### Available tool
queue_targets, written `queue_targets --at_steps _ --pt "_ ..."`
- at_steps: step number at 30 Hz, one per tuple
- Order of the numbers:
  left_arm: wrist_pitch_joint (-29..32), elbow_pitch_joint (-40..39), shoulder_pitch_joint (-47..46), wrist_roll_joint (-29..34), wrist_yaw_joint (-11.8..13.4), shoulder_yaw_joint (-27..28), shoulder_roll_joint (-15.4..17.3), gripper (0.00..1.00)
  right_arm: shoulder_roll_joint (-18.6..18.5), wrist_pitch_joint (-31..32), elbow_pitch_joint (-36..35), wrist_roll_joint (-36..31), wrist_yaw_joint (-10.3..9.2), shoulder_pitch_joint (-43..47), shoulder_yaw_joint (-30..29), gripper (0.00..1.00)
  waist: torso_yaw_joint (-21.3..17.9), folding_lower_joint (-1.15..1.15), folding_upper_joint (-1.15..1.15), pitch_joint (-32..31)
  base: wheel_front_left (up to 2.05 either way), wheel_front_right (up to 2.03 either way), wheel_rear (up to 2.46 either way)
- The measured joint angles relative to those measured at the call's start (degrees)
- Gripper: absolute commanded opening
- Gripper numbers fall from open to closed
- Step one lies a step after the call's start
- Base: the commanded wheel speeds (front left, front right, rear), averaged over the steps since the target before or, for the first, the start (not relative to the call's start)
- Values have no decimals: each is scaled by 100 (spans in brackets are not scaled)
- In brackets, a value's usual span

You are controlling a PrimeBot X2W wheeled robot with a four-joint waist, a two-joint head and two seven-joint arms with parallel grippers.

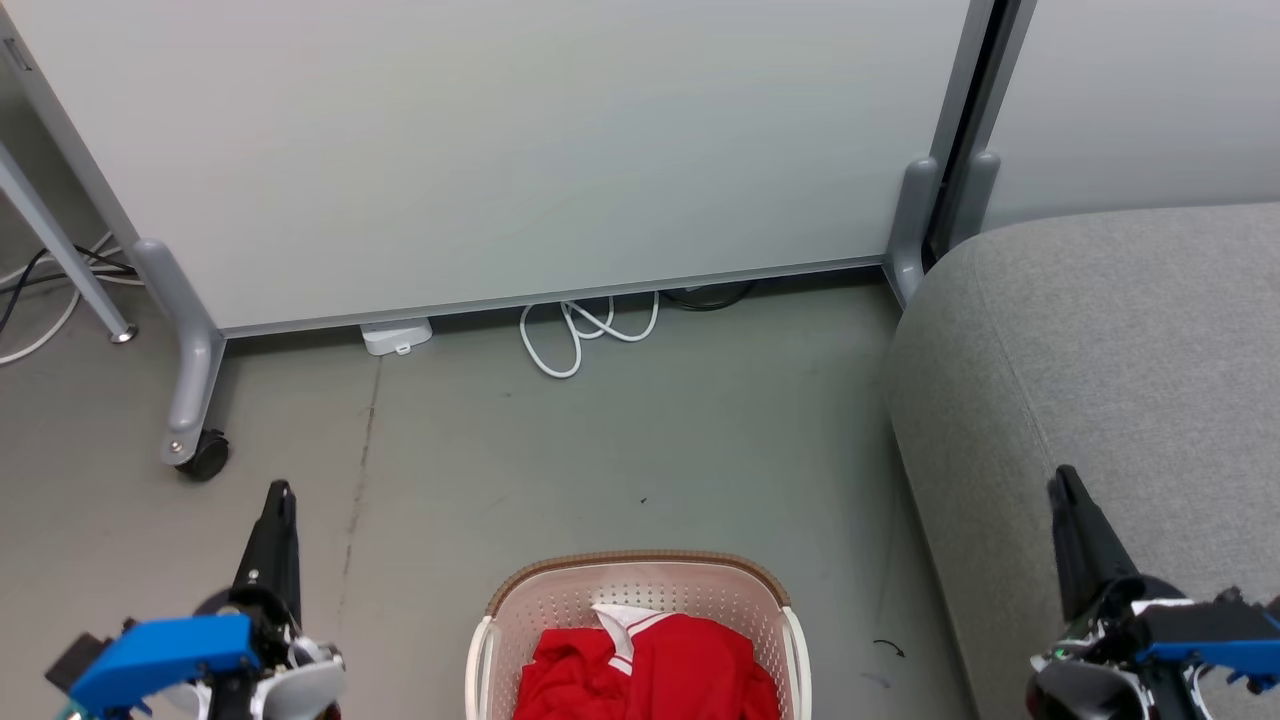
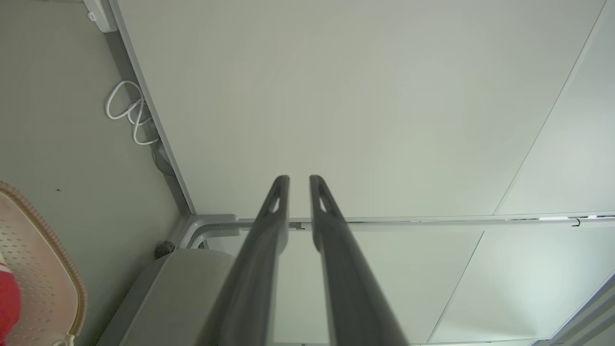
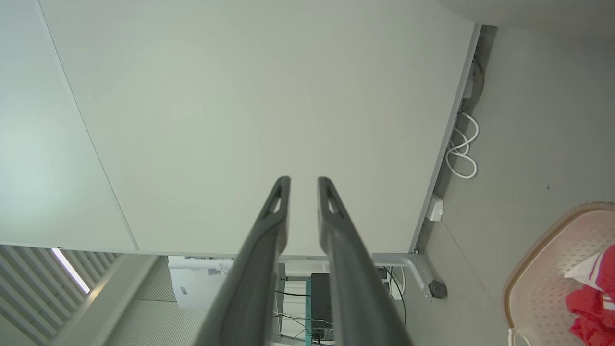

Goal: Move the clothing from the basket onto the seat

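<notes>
The cream basket [image 1: 520,590] with its brown rim stands on the floor at the bottom centre of the head view. Red clothing [image 1: 650,670] with white trim lies bunched inside it. The grey seat [image 1: 1100,350] rises just right of the basket. My left gripper [image 1: 278,495] hangs left of the basket, shut and holding nothing. Over the seat's front edge my right gripper [image 1: 1066,482] is shut and holds nothing too. The left wrist view has the left gripper [image 2: 299,180], the basket [image 2: 43,269] and the seat [image 2: 192,269]. The right wrist view catches the right gripper [image 3: 303,181], the basket [image 3: 543,269] and the clothing [image 3: 591,302].
A pale partition panel [image 1: 500,150] on grey legs with a black castor [image 1: 205,455] closes off the back. A looped white cable [image 1: 580,335] and a small white box [image 1: 397,335] lie at its foot. Bare grey floor [image 1: 650,440] stretches between panel and basket.
</notes>
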Motion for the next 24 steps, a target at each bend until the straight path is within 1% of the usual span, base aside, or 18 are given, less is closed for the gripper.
queue_targets --at_steps 5,12,20,24 --pt "-23 225 285 8 4 -11 -57 100 37 -30 234 -4 -11 181 25 100 1 0 0 4 0 0 0" --pt "-220 125 304 133 4 -90 -64 100 42 -219 201 -171 -14 188 132 100 12 0 0 9 0 0 0" --pt "-432 -23 304 603 4 -146 -62 100 42 -435 104 -553 -14 188 235 100 30 0 0 20 0 0 0" --pt "-534 -142 303 1062 4 -196 -60 100 42 -539 18 -921 -13 187 259 100 40 0 0 27 0 0 0"
